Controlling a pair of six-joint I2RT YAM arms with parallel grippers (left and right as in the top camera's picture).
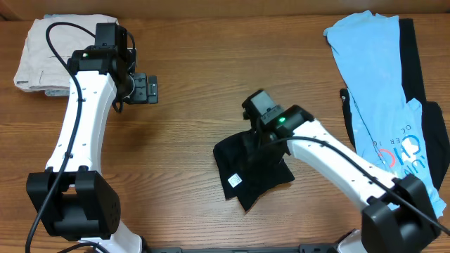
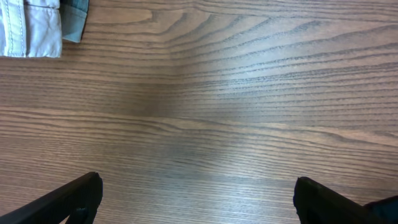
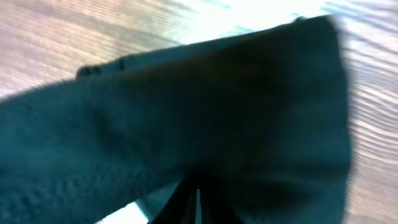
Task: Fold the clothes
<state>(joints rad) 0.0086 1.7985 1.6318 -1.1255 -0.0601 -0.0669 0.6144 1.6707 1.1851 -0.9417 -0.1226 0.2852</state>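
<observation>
At the far left, the folded beige trousers [image 1: 39,56] lie on the worktop [image 1: 197,63]. Near them the left tool [image 1: 146,88] hangs with its jaws wide apart, holding nothing. In the middle, the right tool [image 3: 196,202] is clamped on the crumpled black T-shirt [image 1: 242,169], whose white tag [image 1: 235,180] is showing. The light blue T-shirts [image 1: 376,77] lie at the far right.

black T-shirt [image 1: 235,158]: plain black, I see no print on it.
tag [image 1: 235,180]: white, with small dark marks.
light blue T-shirts [image 1: 376,77]: light blue, with pink and dark printed letters.
trousers [image 1: 42,53]: plain pale beige.
table [image 1: 211,84]: brown wood, darker wavy grain.
left arm [image 1: 84,105]: white shell, black joints.
right arm [image 1: 330,151]: the same white and black, and I see one green light [image 1: 281,119].
</observation>
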